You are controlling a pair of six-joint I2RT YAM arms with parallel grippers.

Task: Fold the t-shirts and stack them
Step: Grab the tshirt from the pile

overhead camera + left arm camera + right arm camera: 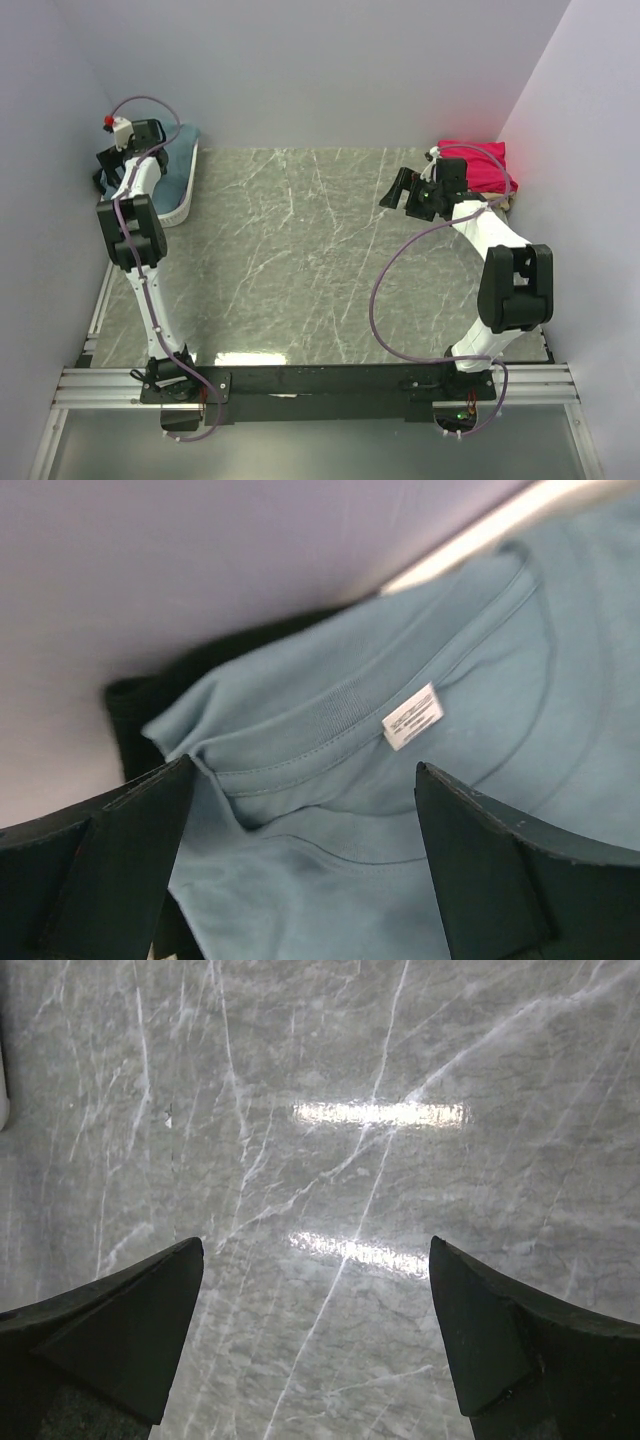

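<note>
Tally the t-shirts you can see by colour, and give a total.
Teal-blue t-shirt: 1
Crimson-pink t-shirt: 1
Total: 2

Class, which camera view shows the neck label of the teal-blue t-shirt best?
The left wrist view: the white label sits large inside the collar of the teal-blue t-shirt. The top external view shows only a strip of the teal-blue t-shirt at far left, label unseen. The right wrist view shows only table.
</note>
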